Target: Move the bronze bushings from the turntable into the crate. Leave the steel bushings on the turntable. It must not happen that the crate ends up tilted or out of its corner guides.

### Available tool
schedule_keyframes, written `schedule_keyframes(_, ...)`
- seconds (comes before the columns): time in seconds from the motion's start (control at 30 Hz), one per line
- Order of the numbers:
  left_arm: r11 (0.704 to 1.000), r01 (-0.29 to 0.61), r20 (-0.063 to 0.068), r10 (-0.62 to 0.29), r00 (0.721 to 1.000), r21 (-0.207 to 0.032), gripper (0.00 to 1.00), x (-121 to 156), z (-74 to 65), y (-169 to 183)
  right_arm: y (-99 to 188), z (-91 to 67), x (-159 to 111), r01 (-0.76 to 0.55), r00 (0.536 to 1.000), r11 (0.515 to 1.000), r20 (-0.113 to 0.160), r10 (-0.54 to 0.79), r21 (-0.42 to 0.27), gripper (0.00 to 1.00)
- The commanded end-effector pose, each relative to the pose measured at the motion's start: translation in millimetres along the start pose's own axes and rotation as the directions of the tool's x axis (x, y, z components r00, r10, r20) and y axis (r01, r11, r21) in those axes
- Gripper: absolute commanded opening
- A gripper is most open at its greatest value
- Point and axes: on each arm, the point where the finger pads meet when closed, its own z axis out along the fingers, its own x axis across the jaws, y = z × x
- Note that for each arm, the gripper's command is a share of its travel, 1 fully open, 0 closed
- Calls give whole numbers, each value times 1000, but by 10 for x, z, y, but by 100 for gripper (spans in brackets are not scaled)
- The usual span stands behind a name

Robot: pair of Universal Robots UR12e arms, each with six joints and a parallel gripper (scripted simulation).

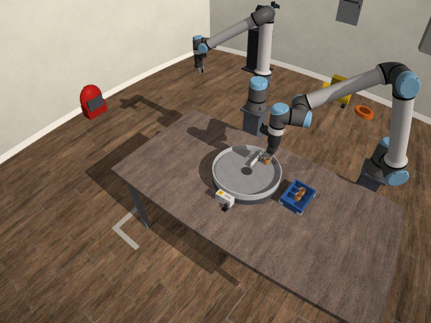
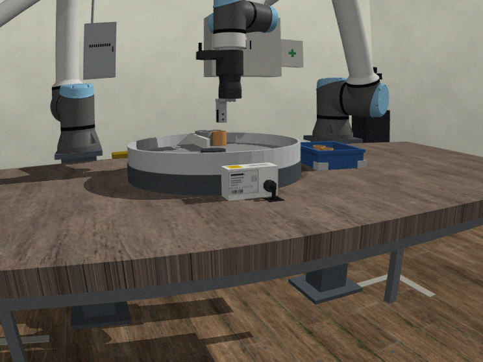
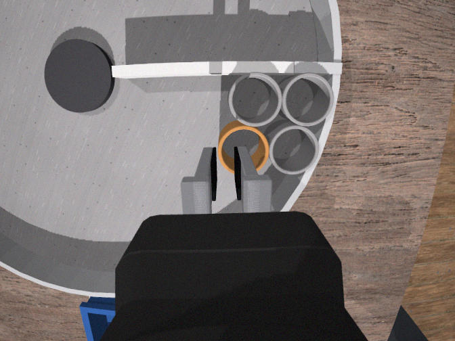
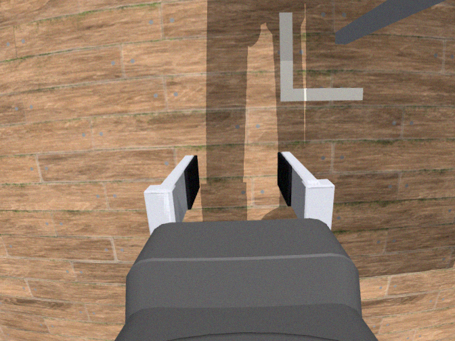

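Brown wood-grain worktop (image 1: 323, 243) (image 2: 311, 210) (image 3: 385, 147) bearing a round turntable (image 1: 233, 177) (image 2: 175, 159) (image 3: 165, 128), a blue crate (image 1: 290, 205) (image 2: 339, 160) (image 3: 83, 312) and a white box (image 1: 224, 198) (image 2: 249, 182).
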Motion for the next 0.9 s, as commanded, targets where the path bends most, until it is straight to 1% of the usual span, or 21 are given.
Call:
schedule_keyframes(0.0,1000,-2,4,2,1000,6,36,7,-51,-35,-19,7,-10,0,1000,1000,-1,0,0,100)
schedule_keyframes(0.87,1000,0,3,0,1000,5,36,-27,-41,-42,-19,7,-10,0,1000,1000,-1,0,0,100)
